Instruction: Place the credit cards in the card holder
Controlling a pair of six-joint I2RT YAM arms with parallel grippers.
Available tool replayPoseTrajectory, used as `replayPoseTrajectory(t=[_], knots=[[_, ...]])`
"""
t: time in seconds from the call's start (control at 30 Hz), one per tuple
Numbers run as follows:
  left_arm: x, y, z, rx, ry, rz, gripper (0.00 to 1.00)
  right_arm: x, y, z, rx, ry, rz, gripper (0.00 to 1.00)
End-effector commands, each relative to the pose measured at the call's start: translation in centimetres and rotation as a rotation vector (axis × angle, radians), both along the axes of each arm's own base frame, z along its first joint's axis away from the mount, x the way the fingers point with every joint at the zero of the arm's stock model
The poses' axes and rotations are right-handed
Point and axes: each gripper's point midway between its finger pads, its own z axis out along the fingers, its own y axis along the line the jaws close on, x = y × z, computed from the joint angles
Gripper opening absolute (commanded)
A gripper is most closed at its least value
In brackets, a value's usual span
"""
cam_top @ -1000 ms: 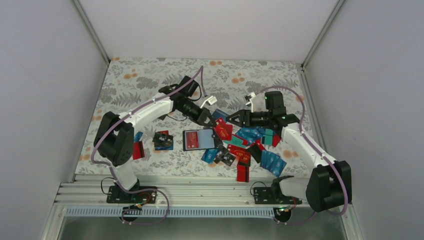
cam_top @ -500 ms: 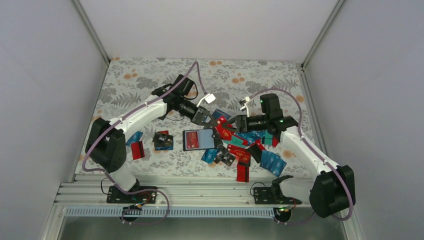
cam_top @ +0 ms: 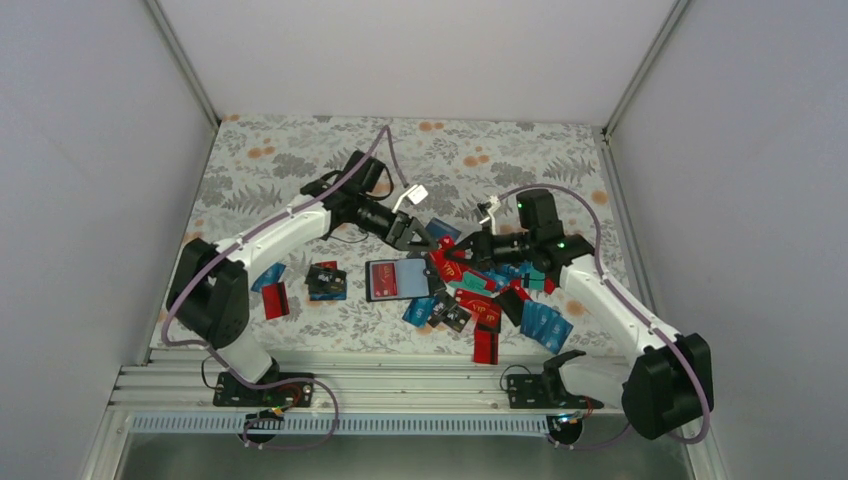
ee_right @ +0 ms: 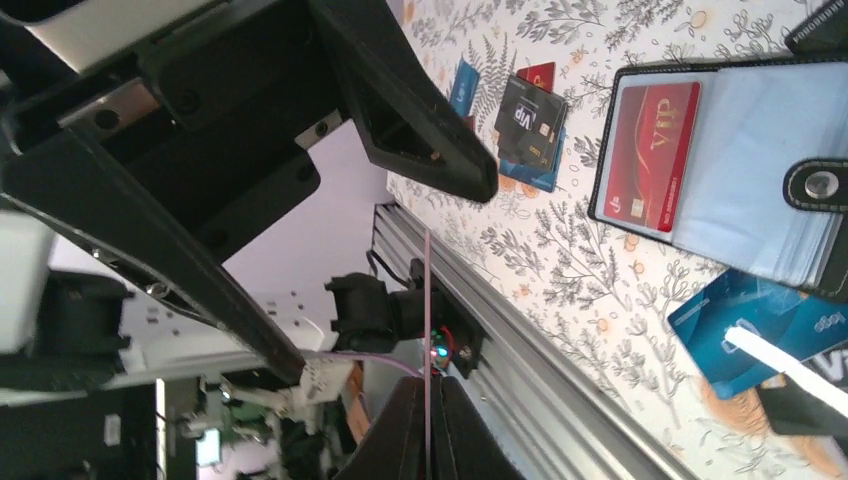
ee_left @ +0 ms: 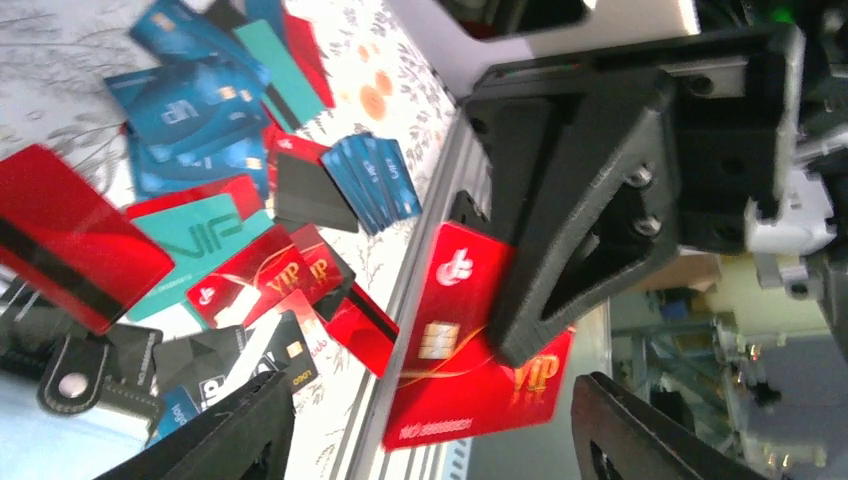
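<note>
Looks like a mid-air handoff to me: the right gripper (cam_top: pixel 461 252) is pinching a red card (ee_left: pixel 455 385) by its edge, up off the table. The left gripper (cam_top: pixel 414 238) sits right next to it with its fingers spread wide, probably ready to take it. My guess is left has the better angle on the card holder (ee_right: pixel 745 150). That lies open on the floral cloth (cam_top: pixel 300 170) just below both claws, with one red "VIP" card already in a clear sleeve. The held card says "VIP" in gold with a chip showing, small print too blurry. The loose cards (ee_left: pixel 200 110) in the pile, teal and red ones, say "VIP" too
</note>
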Motion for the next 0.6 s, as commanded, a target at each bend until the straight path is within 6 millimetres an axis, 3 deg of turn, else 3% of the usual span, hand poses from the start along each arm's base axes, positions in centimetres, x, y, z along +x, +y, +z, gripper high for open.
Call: replayPoseTrajectory(t=[0.0,0.13,0.27,0.47,0.57], knots=[[2.5,0.7,2.1,-0.009,-0.013,0.189,0.74,0.4,-0.1,3.4,0.032,0.14,-0.139,0.04],[3.4,1.5,3.2,-0.026,0.037,0.351,0.79,1.4,0.0,5.4,0.067,0.158,-0.195,0.04],[3.3,2.2,5.0,-0.133,0.093,0.459,0.8,2.6,0.2,5.8,0.093,0.166,-0.252,0.04],[2.4,2.4,8.0,-0.294,0.168,0.5,0.64,3.8,1.0,7.5,0.164,0.134,-0.292,0.04],[2.2,2.3,8.8,-0.36,0.204,0.51,0.61,4.1,1.6,8.8,0.207,0.102,-0.292,0.04]])
